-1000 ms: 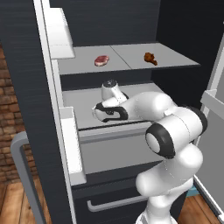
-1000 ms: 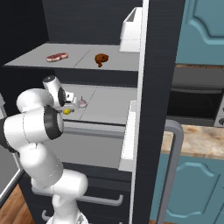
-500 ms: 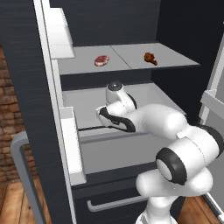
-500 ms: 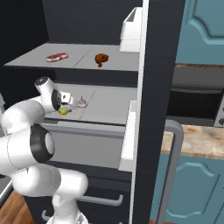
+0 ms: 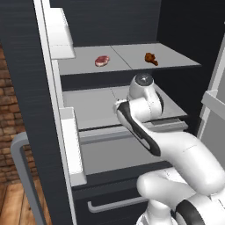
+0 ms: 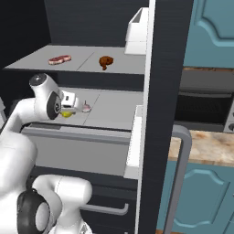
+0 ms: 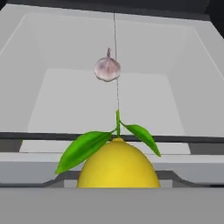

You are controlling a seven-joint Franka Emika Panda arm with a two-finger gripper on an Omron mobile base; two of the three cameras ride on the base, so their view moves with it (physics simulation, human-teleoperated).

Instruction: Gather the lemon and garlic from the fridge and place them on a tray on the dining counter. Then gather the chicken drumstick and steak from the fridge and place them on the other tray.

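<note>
Yellow lemon [image 7: 118,165] clamped in gripper [image 6: 68,112], garlic [image 7: 107,68] beyond it

Steak [image 5: 102,60] left of drumstick [image 5: 151,58], garlic [image 7: 107,68] behind lemon [image 7: 118,165]

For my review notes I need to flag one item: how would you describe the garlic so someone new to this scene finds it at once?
Look inside the open fridge, at the grey middle shelf below the one holding the steak and the drumstick. The garlic sits there just beyond the lemon at the gripper. It is the pale, pinkish bulb with a pointed tip, not the yellow, leafy fruit.
</note>
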